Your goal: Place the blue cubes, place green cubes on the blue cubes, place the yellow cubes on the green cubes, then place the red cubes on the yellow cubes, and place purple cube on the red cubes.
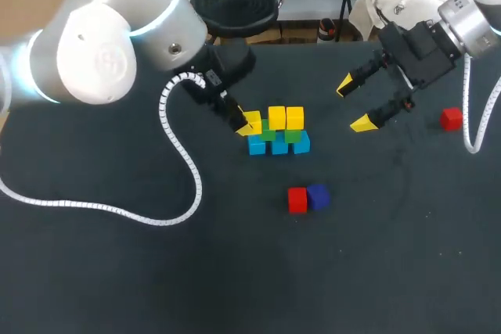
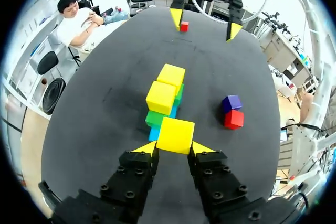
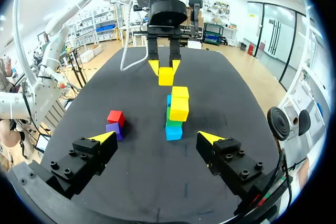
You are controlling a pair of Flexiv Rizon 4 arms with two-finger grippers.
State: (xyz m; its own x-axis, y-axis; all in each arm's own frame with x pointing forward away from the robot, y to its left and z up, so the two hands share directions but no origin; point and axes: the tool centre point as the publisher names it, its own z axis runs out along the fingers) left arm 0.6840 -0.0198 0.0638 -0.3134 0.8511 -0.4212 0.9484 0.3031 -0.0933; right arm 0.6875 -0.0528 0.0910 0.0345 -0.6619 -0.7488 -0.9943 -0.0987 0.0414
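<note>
Pinching a yellow cube (image 2: 176,135) between both fingers, the left gripper (image 1: 249,124) holds it at the left end of the stack, over the end green cube; whether it touches, I can't tell. Blue cubes (image 1: 279,146) carry green cubes (image 1: 292,136), with two yellow cubes (image 1: 285,117) on top. The right gripper (image 1: 354,104) hangs spread wide, well apart. A red cube (image 1: 297,200) touches the purple cube (image 1: 318,196); a second red cube (image 1: 450,119) sits near the table's (image 1: 117,271) right edge.

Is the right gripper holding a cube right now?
No, the right gripper is open with nothing between its yellow tips.
</note>
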